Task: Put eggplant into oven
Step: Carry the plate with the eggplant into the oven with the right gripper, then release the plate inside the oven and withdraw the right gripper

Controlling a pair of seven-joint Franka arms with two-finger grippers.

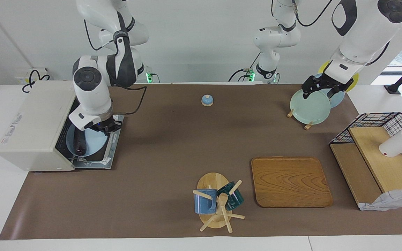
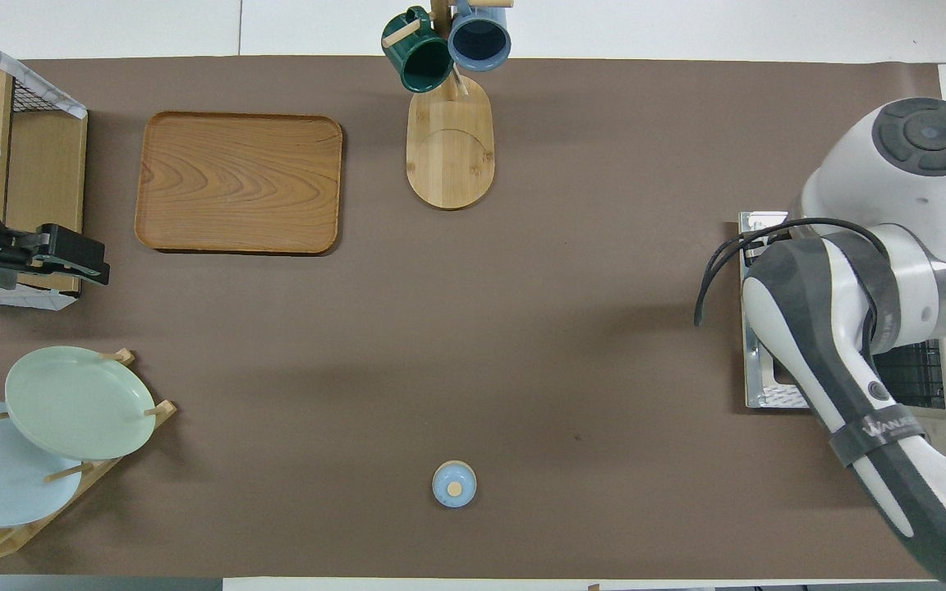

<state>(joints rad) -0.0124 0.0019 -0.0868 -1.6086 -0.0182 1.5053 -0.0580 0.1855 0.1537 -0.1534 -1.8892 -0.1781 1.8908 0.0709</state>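
The off-white oven (image 1: 33,125) stands at the right arm's end of the table with its door (image 1: 108,158) dropped flat open. A light blue plate (image 1: 94,141) lies in the oven's mouth, partly over the door. The dark eggplant (image 1: 80,144) lies on that plate, just inside the opening. My right gripper (image 1: 106,128) is low at the plate's edge over the door. In the overhead view my right arm (image 2: 851,328) hides the plate and eggplant; only the door's edge (image 2: 756,328) shows. My left gripper (image 1: 321,92) hangs open and empty beside the plate rack, waiting.
A rack with a green plate (image 1: 309,106) stands near the left arm's base. A small blue knob lid (image 1: 207,100) lies mid-table near the robots. A wooden tray (image 1: 290,181), a mug tree (image 1: 218,202) and a wire basket shelf (image 1: 379,153) lie farther out.
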